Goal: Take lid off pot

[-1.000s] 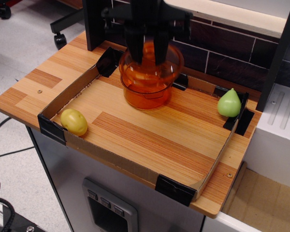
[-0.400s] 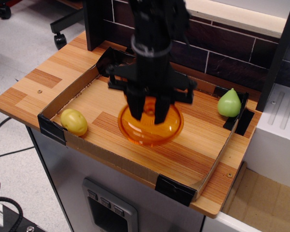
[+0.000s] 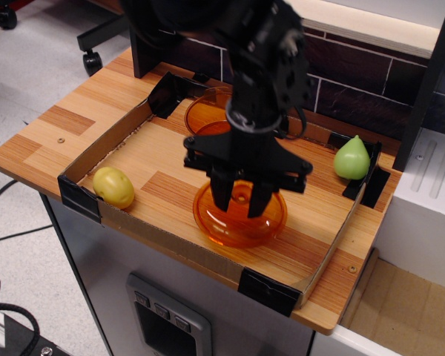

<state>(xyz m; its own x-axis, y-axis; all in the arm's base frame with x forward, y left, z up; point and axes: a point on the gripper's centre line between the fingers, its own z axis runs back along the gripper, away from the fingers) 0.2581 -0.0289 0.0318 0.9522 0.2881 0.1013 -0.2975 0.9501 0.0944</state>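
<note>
The lid (image 3: 239, 216) now sits low over the front-centre of the table (image 3: 170, 189), well apart from the pot (image 3: 208, 115), which stands open at the back near the wall, partly hidden behind the arm. A second ago the lid was on the pot; since then it has travelled forward and down. The tool (image 3: 241, 199) is right over the lid's centre knob, fingers (image 3: 222, 194) either side of it, apparently pinching the knob, though whether the grip has let go is hard to tell. Lid looks to be touching or almost touching the table. Judgement: the removal itself is done, only release and retreat left. Yellow potato (image 3: 113, 187) at the left front corner and green pear (image 3: 352, 158) at the right edge are untouched, both clear of the lid.
</note>
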